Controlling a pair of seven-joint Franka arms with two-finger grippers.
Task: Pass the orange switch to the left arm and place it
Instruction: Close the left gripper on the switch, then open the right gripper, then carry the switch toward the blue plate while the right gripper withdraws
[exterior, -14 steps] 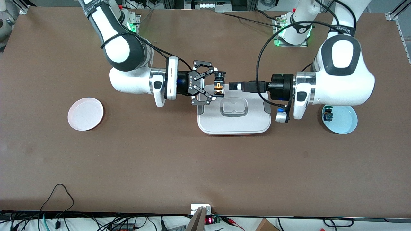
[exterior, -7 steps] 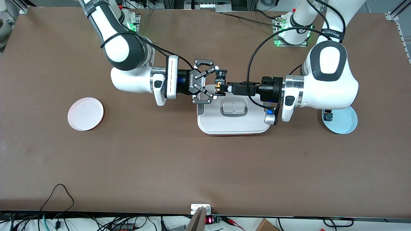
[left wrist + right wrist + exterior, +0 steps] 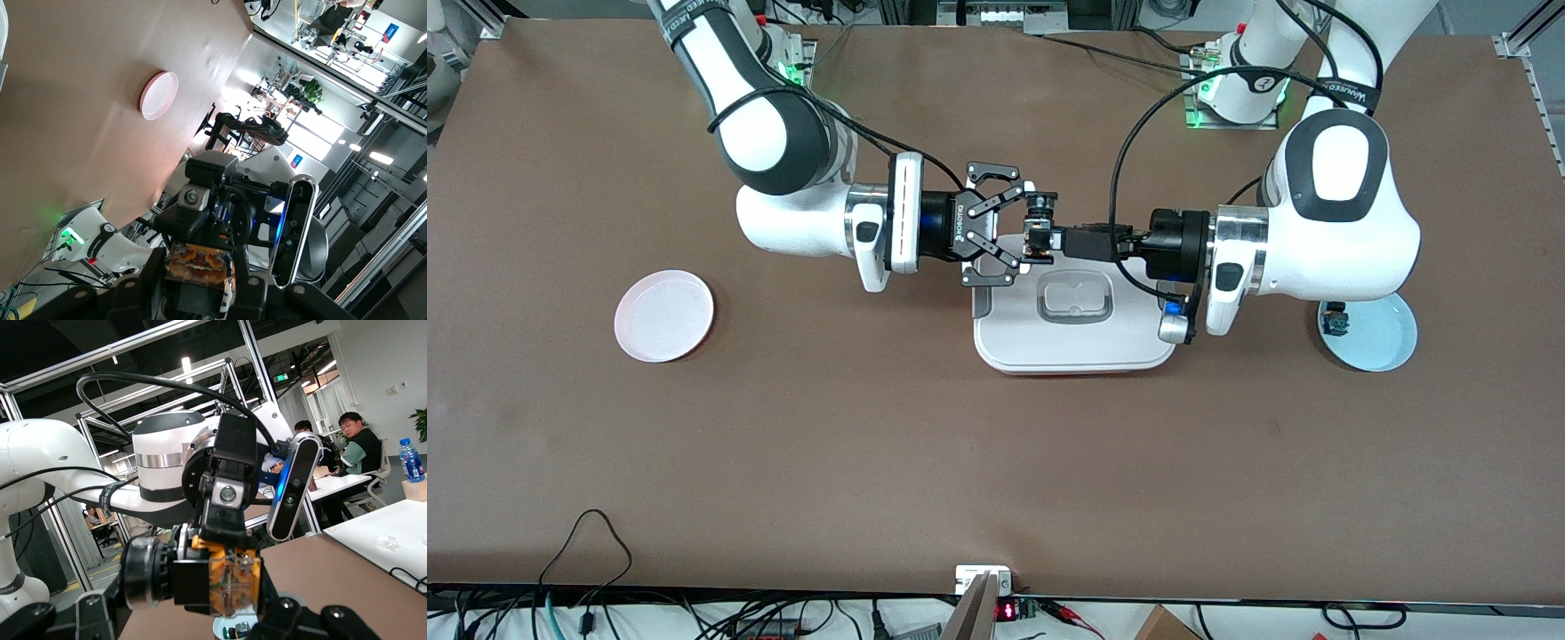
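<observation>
While both grippers met above the upper edge of the box (image 3: 1074,342) at centre frame, the orange switch (image 3: 1037,235) hung between them, off the table. The right gripper (image 3: 1034,229) was clamped on it, and the left gripper (image 3: 1060,242) was closing its fingers on the switch's other end. A pink plate (image 3: 663,316) lay at mid-left and a blue plate (image 3: 1380,336) at mid-right.

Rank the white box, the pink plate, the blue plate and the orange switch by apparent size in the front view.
1. white box
2-3. pink plate and blue plate: look alike; blue partly hidden by the right arm
4. orange switch
</observation>
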